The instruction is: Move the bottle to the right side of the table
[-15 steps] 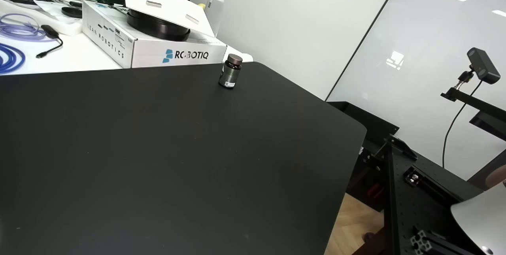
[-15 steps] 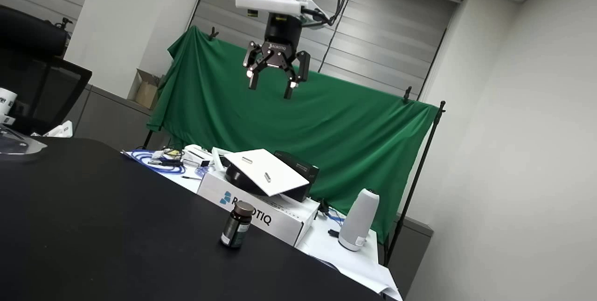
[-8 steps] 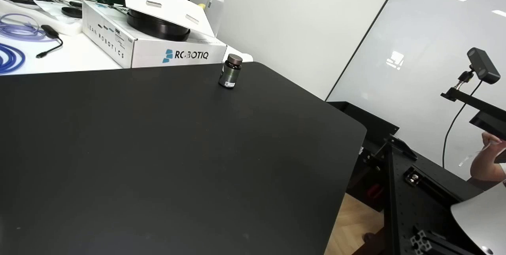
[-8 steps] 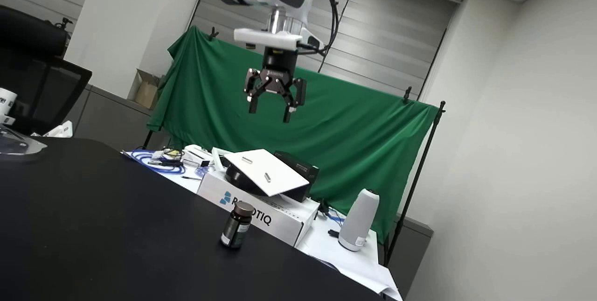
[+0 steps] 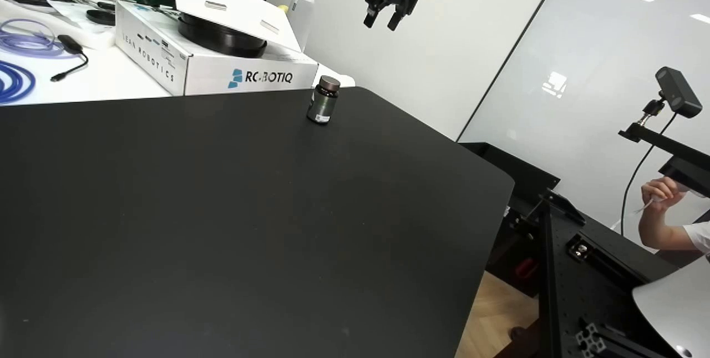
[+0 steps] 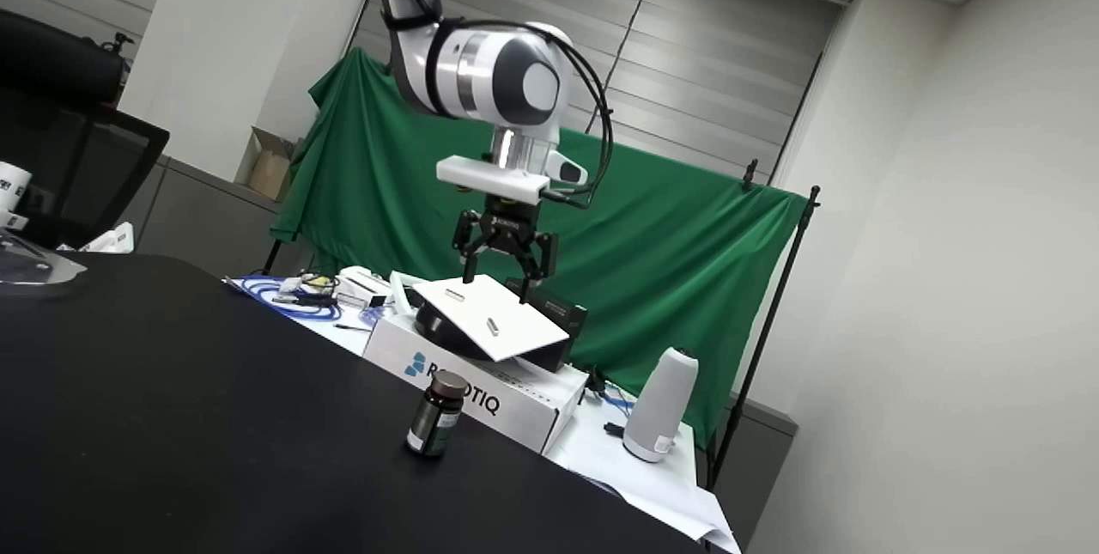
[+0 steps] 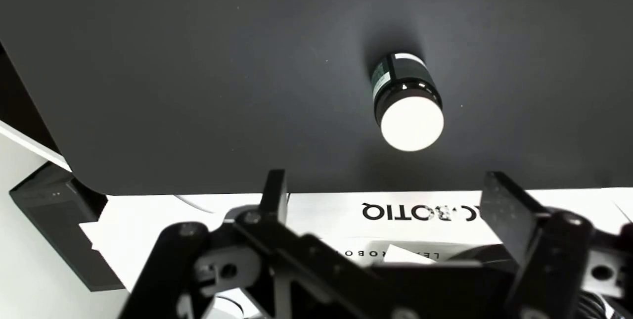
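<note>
One bottle [image 5: 322, 104] stands upright on bench [image 5: 249, 208], close to edge facing lettered box [image 5: 249, 77], nothing else touching it. Upright stance presumably suits grasp from above; task sentence makes this look like starting spot, move not yet made. End effector [image 6: 496, 290] hangs higher, well apart from bottle, fingers [image 7: 509, 215] pointing down and spread wide, nothing held between them, nothing touched. Gap looks ample for bottle; height likely serves lining up before descent.

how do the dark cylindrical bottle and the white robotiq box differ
The dark cylindrical bottle is far smaller than the white rectangular cardboard box. The bottle stands on the matte black table; the box sits on the flat white surface. Neither is held by the black two-fingered gripper.
</note>
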Motion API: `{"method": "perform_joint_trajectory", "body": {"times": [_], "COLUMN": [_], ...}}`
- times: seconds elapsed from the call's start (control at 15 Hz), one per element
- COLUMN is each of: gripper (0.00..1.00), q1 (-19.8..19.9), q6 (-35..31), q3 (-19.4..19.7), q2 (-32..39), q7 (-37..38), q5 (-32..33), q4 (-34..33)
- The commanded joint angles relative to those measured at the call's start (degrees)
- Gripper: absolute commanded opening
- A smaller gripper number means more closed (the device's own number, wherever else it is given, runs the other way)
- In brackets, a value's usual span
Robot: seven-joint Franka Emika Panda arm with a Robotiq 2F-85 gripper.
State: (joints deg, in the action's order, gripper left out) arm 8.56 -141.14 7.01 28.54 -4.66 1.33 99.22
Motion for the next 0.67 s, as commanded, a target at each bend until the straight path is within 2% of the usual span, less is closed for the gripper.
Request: {"method": "perform_joint_trajectory", "body": {"times": [0.0,0.2,0.6], "gripper": [1.00,1.00,1.00], "q1": [2.40,2.79,0.61], "q6": [-0.09,-0.22,-4.08], "q3": [-1.34,-2.08,-1.96], "q2": [6.99,9.99,14.66], "q7": [-0.62,0.28,3.10], "q5": [-2.59,-4.28,-3.76], "q4": [-8.22,-10.38,-12.32]}}
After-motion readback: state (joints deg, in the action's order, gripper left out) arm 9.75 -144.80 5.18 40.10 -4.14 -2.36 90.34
